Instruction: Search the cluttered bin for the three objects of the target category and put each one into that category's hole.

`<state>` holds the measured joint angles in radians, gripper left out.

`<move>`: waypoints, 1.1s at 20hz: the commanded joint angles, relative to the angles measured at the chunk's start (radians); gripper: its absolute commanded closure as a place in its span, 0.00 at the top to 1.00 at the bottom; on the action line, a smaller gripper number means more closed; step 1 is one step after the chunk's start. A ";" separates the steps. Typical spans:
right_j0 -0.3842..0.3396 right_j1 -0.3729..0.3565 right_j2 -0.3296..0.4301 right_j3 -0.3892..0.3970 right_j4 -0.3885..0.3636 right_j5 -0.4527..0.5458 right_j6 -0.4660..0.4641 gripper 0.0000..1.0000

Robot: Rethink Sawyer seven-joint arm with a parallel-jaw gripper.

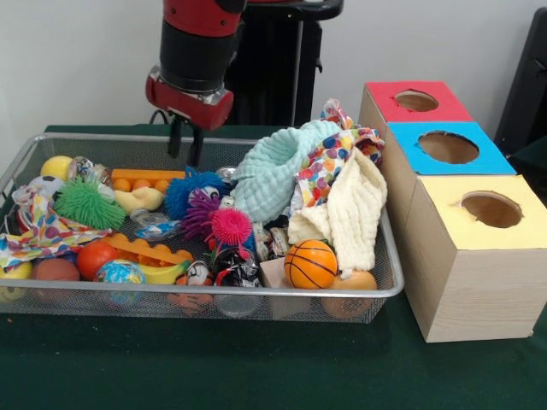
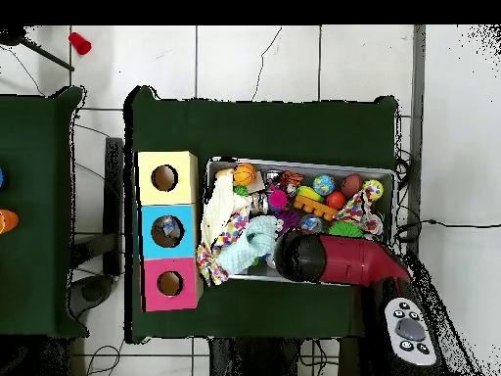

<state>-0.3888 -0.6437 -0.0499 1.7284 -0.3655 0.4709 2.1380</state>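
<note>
Green cloth table point(image 1: 256, 367), white tiled floor point(image 2: 254, 59), pale wall point(image 1: 77, 60), fingers point(image 1: 185, 142) seemingly slightly apart above bin point(image 1: 205, 293).

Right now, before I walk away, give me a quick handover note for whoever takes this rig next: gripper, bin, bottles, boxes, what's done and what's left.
Gripper: over the far side of the bin, above the toys, fingers pointing down with a small gap, holding nothing.
Bin: crowded with spiky balls, toy fruit, a mini basketball and cloths heaped toward the boxes.
Bottles: more than one crinkly clear bottle seems to lie in the bin.
Red-topped box hole: farthest from the front camera, looks empty.
Done: one bottle in the blue-topped box. Left: find and post the remaining two bottles.
</note>
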 commanded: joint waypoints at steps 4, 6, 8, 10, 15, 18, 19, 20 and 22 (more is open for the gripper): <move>0.095 0.107 -0.191 -0.116 0.042 -0.090 0.308 1.00; 0.118 0.146 -0.220 -0.132 0.060 -0.142 0.331 1.00; 0.120 0.187 -0.227 -0.149 0.101 -0.179 0.341 1.00; 0.128 0.209 -0.234 -0.150 0.144 -0.196 0.346 1.00; 0.135 0.169 -0.202 -0.091 0.268 -0.226 0.337 1.00; 0.112 0.116 -0.132 -0.060 0.332 -0.183 0.278 1.00; 0.106 0.096 -0.116 -0.055 0.352 -0.159 0.259 1.00; 0.103 0.079 -0.104 -0.057 0.368 -0.131 0.238 1.00; 0.111 0.057 -0.105 -0.075 0.400 -0.074 0.214 1.00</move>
<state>-0.2667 -0.5318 -0.2612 1.6482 -0.0796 0.2899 2.1444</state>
